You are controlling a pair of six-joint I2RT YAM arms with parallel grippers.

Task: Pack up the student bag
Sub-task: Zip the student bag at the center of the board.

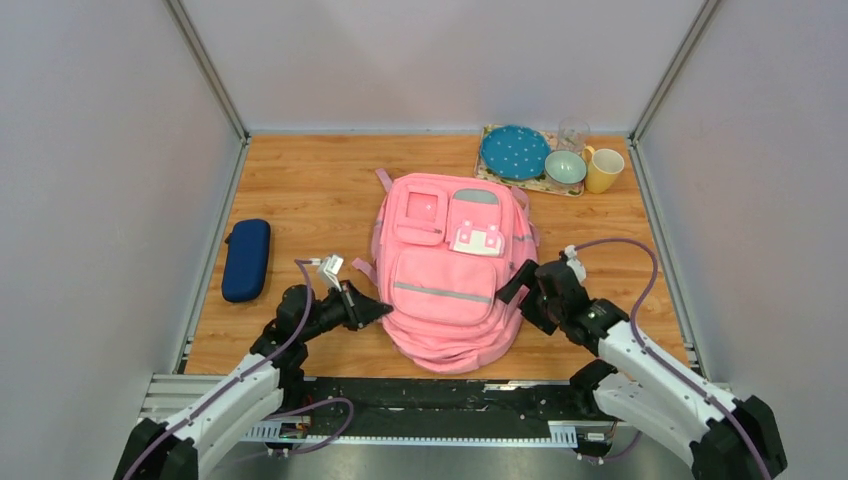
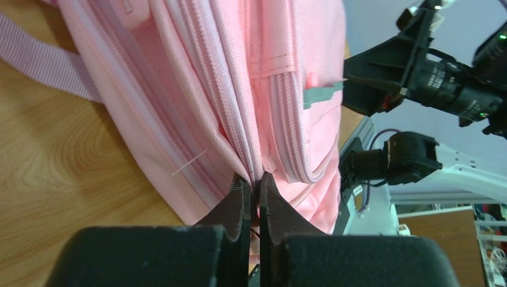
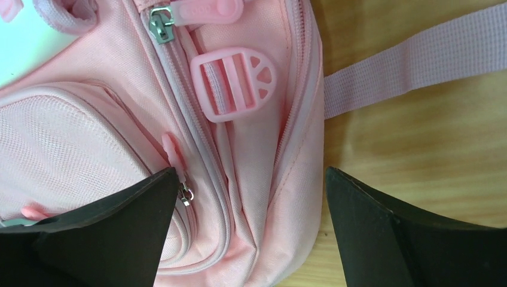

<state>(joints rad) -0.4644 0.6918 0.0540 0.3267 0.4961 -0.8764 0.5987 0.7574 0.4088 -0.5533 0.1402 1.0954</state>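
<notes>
Student bag (image 1: 445, 285) lies flat at centre frame on the wooden table (image 1: 300, 200). Left gripper (image 2: 254, 184) is pinched tight, apparently on a side seam fold. Right gripper (image 3: 251, 173) stands wide over the zipped edge. Risks: the shallow nip slips under pull, and the right jaws snag the buckle (image 3: 234, 84).

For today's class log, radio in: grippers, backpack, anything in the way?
Left gripper shut, tips at side seam of backpack. Right gripper open, over its other edge. Backpack flat, front up. Blue case lies apart, left, not in the way.
</notes>
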